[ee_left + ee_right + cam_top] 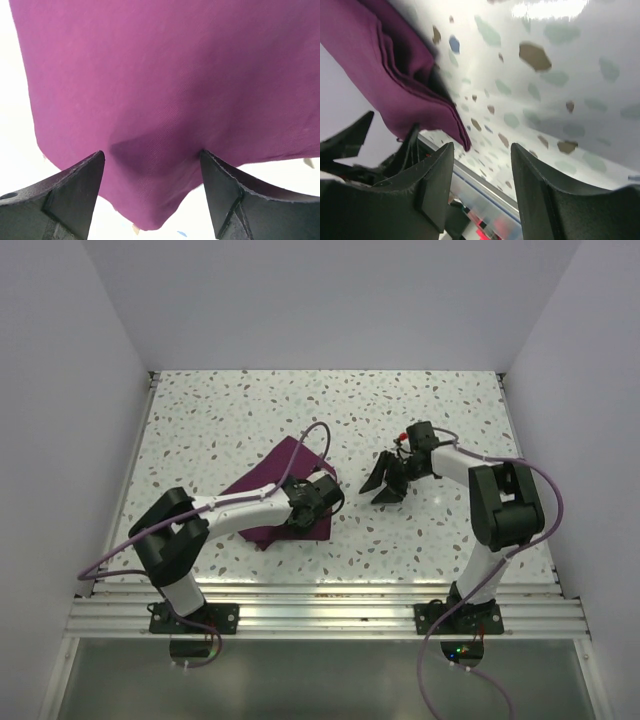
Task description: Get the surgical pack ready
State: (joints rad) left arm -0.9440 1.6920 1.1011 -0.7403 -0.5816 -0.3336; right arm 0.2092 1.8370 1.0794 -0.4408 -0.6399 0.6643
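The surgical pack (275, 480) is a folded deep purple fabric sheet lying on the speckled table left of centre. My left gripper (326, 498) hovers over its right-hand edge with jaws wide apart; the left wrist view shows the cloth (165, 90) filling the picture, one corner hanging down between the fingers without being pinched. My right gripper (383, 483) is open, off to the right of the pack and clear of it. In the right wrist view the folded layers of the pack (395, 85) lie beyond the left fingertip (442, 165), with nothing between the fingers.
The white speckled table (420, 400) is walled on three sides. A metal rail (330, 605) runs along the near edge, where both arm bases are bolted. Purple cables loop off each arm.
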